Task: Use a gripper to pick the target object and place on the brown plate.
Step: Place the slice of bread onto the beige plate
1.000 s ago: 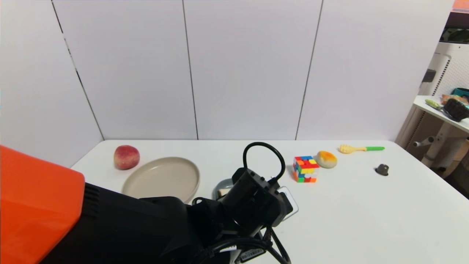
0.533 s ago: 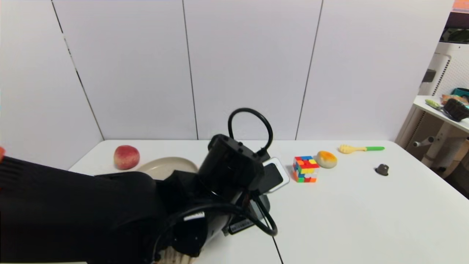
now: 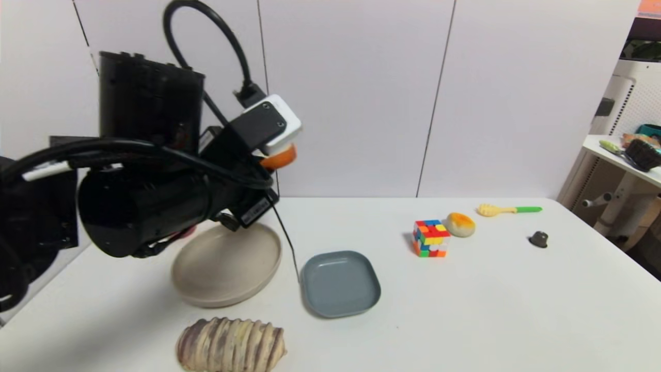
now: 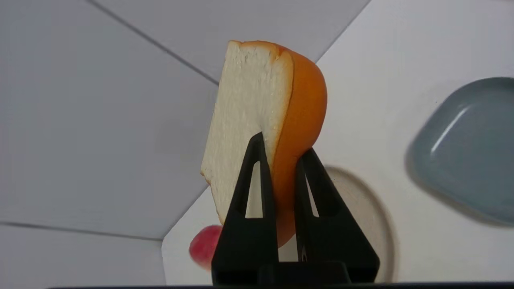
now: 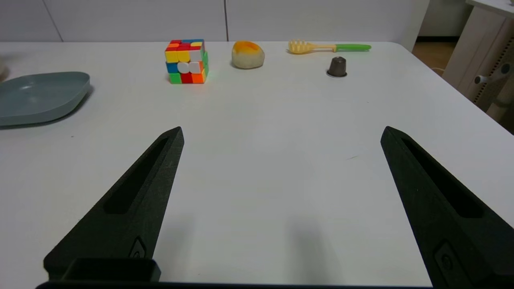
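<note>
Left gripper (image 4: 281, 146): raised high above the table's left side, fingers clamped on the toast (image 4: 257, 120). Grip sits on the slice's lower edge, one finger on the white face, one on the orange crust side; slice stands on edge, clear of every surface.

Plate (image 3: 227, 263): tan, round, empty, on the table below the gripper. Wrist view shows its rim just behind the fingers.

Grey dish (image 3: 340, 283): at 3 o'clock of the plate, close beside it, empty.

Loaf (image 3: 231, 344): striped, at 6 o'clock of the plate, near the table's front edge.

Right gripper (image 5: 281, 138): parked low over bare table on the right, fingers wide apart, holding nothing.

Step in hand: carry; pick appears done, placing not yet done.

Next move, judged: lower over the plate's middle, tip the slice toward flat, then release close to the surface so it does not topple off the rim.
</note>
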### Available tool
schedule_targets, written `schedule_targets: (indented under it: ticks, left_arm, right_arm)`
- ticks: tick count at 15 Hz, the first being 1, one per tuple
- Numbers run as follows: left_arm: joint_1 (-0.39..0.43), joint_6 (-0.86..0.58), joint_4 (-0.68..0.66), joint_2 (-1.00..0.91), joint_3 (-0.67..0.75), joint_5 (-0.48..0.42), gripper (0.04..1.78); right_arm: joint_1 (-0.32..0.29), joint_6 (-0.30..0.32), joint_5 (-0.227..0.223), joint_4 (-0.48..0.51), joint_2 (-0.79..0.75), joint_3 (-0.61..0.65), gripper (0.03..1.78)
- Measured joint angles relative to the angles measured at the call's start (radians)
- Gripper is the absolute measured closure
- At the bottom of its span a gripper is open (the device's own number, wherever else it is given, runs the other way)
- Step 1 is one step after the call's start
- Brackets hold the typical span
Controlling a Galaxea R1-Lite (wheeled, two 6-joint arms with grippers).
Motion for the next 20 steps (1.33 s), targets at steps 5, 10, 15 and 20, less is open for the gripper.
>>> schedule_targets:
  ticks: [5, 10, 15, 20]
  left_arm:
    - [0.146, -0.008, -0.001, -0.086, 0.135, -0.012, 1.63]
    - [0.217, -0.007, 0.001, -0.047, 0.219, -0.028, 1.63]
    - [0.281, -0.002, -0.032, 0.074, 0.228, -0.100, 1.63]
    - [0.291, -0.003, -0.064, 0.169, 0.221, -0.105, 1.63]
  right_arm:
    - [0.000, 0.000, 0.000, 0.000, 0.000, 0.000, 0.12]
    - [0.000, 0.000, 0.000, 0.000, 0.000, 0.000, 0.12]
    - [0.000, 0.000, 0.000, 0.000, 0.000, 0.000, 0.12]
    - [0.000, 0.000, 0.000, 0.000, 0.000, 0.000, 0.12]
